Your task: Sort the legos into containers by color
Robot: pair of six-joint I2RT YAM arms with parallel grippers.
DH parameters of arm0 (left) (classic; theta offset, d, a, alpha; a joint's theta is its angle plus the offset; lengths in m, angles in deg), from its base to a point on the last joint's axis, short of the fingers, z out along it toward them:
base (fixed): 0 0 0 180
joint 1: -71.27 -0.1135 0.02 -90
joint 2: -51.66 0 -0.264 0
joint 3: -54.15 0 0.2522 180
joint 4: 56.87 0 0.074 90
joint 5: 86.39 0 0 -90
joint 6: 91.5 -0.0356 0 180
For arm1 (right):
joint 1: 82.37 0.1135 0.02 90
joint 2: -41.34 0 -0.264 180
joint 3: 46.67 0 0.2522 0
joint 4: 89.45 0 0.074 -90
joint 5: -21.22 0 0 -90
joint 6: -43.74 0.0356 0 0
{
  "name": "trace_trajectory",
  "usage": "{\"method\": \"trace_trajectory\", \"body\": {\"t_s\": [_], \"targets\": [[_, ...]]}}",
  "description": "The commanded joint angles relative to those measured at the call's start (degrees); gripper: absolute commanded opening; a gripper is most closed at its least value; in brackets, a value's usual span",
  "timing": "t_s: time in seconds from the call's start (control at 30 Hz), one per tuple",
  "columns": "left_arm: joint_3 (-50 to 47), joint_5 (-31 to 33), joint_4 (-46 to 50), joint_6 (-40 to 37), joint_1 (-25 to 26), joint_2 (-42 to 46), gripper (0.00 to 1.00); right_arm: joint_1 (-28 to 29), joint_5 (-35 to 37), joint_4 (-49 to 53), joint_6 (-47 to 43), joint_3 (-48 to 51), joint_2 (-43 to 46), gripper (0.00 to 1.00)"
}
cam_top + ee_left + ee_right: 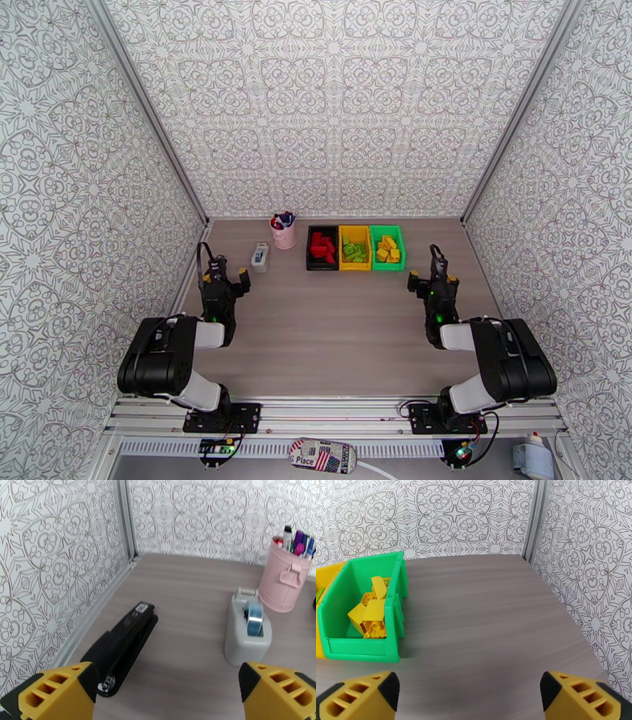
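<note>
Legos (354,251) piled by color in blk/yel/grn bins (355,268).

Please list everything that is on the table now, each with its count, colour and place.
black bin: one, black, far side, leftmost of three bins in a row
red legos: several, red, in the black bin
yellow bin: one, yellow, middle
green legos: several, light green, in the yellow bin
green bin: one, green, rightmost
yellow legos: several, yellow, in the green bin
pink cup: one, pink, left of the bins
pens: several, mixed colours, in the cup
tape dispenser: one, grey with blue tape, beside the cup
stapler: one, black, left of the dispenser
left gripper: one, yellow and black, open
right gripper: one, yellow and black, open
</note>
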Motion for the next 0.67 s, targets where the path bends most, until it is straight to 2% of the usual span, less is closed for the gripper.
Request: {"method": "trace_trajectory", "body": {"t_s": [0.0, 0.63], "targets": [[0.2, -1.3, 1.5, 0.8, -0.5, 0.4, 0.99, -0.4, -1.0, -0.9, 0.5, 0.2, 0.3, 0.99], [0.5, -1.1, 2.0, 0.7, -0.4, 0.3, 0.99, -0.7, -1.9, -0.3, 0.6, 0.1, 0.4, 0.99]]}}
